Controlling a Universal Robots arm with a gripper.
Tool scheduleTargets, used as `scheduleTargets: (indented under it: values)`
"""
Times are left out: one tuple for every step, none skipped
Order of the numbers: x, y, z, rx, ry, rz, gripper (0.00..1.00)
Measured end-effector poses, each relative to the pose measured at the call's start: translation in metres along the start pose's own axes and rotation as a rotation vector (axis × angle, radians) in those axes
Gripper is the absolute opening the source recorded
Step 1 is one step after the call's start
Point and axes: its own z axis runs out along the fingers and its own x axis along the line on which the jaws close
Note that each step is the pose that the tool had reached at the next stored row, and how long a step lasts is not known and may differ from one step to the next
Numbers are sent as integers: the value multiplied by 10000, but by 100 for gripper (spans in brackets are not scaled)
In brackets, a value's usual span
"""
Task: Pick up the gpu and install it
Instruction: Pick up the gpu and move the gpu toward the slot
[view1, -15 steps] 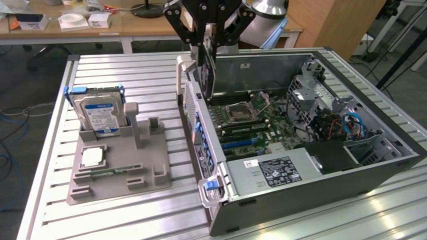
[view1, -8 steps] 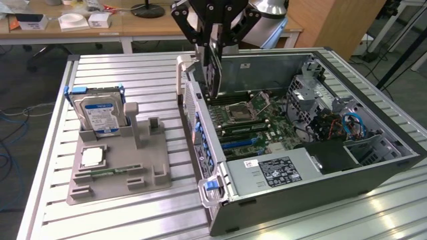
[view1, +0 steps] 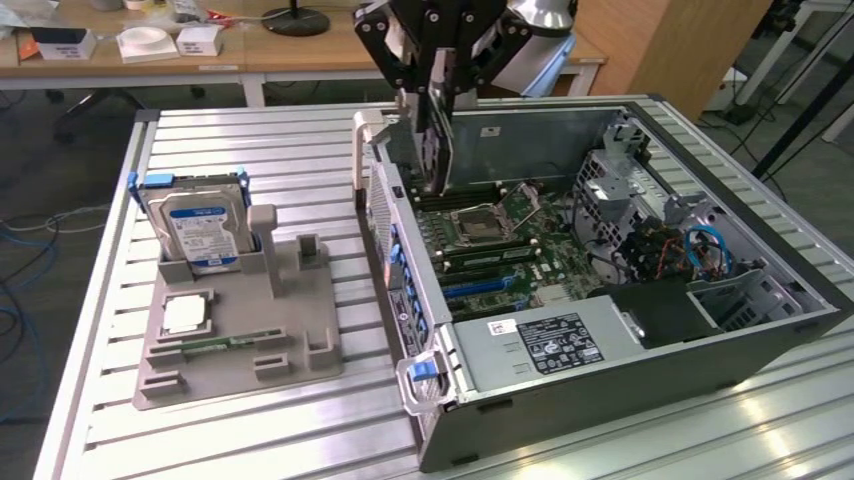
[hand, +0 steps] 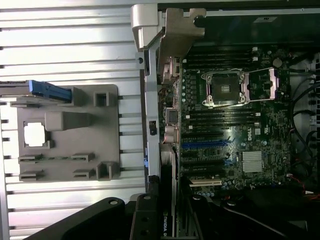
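Note:
The gpu (view1: 438, 140), a thin dark card, hangs edge-down with my gripper (view1: 438, 82) shut on its top edge. It is held over the rear part of the open computer case (view1: 747, 350), just inside the case's back wall, with its lower edge above the motherboard (view1: 501, 250). In the wrist view the gpu (hand: 168, 200) appears edge-on between the black fingers (hand: 145, 220), lined up beside the expansion slots (hand: 202, 145) of the motherboard (hand: 235, 135).
A grey holder (view1: 234, 330) on the slatted table (view1: 267, 150) carries a hard drive with a blue label (view1: 200, 230), a processor chip (view1: 184, 315) and a memory stick (view1: 214, 345). The case holds a power supply (view1: 547, 340) and a drive cage (view1: 627, 190).

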Motion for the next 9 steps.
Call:
scheduleTargets:
  values:
    - [-10,1,1,0,0,-2,26]
    - [-21,1,2,0,0,-3,26]
    - [-30,2,3,0,0,-4,26]
    - [-41,3,3,1,1,-6,26]
    - [-51,3,5,0,1,-8,26]
    - [-60,4,6,0,1,-9,26]
    - [-70,5,7,1,1,-10,26]
    - [-80,5,7,1,1,-12,26]
    - [-90,6,9,1,1,-13,26]
